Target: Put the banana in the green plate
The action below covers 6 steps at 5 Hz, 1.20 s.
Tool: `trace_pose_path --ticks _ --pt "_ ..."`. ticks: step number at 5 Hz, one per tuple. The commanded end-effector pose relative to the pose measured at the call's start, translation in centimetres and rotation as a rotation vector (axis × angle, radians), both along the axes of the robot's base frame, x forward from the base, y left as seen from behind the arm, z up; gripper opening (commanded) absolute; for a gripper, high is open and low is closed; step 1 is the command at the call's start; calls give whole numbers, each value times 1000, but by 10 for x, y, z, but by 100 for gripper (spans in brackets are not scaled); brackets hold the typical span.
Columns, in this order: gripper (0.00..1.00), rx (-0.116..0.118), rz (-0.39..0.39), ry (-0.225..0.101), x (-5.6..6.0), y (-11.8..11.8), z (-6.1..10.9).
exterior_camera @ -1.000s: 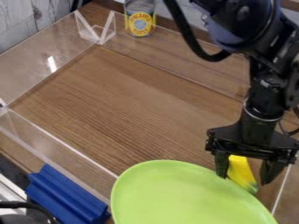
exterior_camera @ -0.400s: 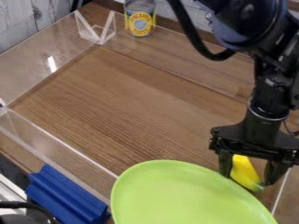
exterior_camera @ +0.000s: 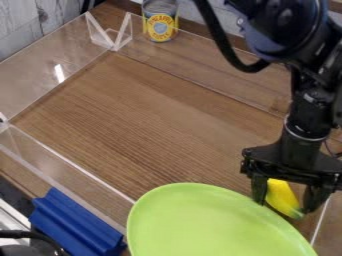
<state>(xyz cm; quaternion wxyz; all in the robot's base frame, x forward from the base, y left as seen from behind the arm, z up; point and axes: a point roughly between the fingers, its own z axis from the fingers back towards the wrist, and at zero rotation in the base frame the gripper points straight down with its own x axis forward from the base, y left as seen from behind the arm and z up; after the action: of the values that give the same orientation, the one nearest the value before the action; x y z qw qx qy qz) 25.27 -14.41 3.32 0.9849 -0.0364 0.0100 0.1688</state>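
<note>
**Yellow banana caught between spread fingers at the plate's edge**

Yellow and small, the banana point(exterior_camera: 279, 194) lies on the wooden bench point(exterior_camera: 160, 110) directly beneath the hand point(exterior_camera: 285, 193), just beside the far right rim of the green plate point(exterior_camera: 214, 225). The hand points straight down with its dark fingers point(exterior_camera: 253, 186) spread wide, one on each side of the fruit; nothing is pinched yet, and the banana appears to rest on the wood rather than hang from the grip.

The relation that matters: the fruit sits between the fingers, not off to a side, so the coming move calls for a squeeze, not a reach. Its long axis seems to run roughly toward the camera and a little to the right, across the line between the fingers, which would let them close on its narrow sides. Part of it is hidden by the hand, so the exact angle is uncertain.

The banana looks toy-like, glossy, slightly curved, bright yellow, and far smaller than the lime-green plate. Whether it touches the rim cannot be told.
</note>
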Motion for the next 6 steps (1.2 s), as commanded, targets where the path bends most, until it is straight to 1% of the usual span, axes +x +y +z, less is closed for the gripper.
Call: trace_pose_path --ticks 1,4,5,6 --pt "0 -20 -8 -47 10 -7 11" --pt "0 -1 -58 -27 5 -7 38" --pt "0 3 -66 -28 3 -5 53" --pt "0 4 -118 -30 -5 -2 68"
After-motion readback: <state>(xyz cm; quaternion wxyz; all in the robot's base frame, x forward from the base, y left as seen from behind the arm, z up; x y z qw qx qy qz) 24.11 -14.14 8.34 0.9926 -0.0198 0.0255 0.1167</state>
